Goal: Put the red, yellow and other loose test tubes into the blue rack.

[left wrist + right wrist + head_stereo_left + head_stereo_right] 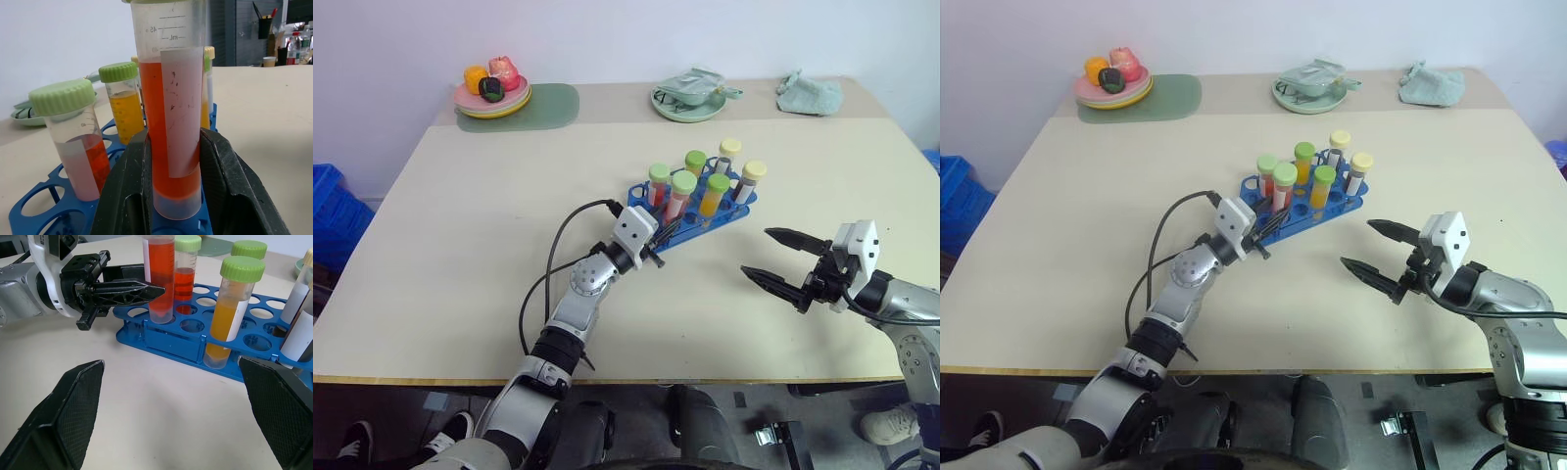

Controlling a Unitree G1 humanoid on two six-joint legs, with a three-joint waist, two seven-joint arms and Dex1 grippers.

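Note:
The blue rack (744, 204) lies near the middle of the table and holds several capped test tubes upright. A red-filled tube with a green cap (679, 196) stands in a hole at the rack's near left end. My left gripper (671, 229) is shut on its lower part, one finger on each side (128, 186). Beside it stand another red tube (658, 184), a yellow-orange tube (714, 194) and pale-capped tubes (750, 181). My right gripper (756, 253) hangs open and empty over the table, right of the rack and near its front.
A stack of plates with toy fruit (492, 93) sits on a green mat (548, 106) at the back left. A green plate (688, 100) and a crumpled cloth (810, 95) lie at the back right. A blue crate (333, 211) stands beyond the table's left edge.

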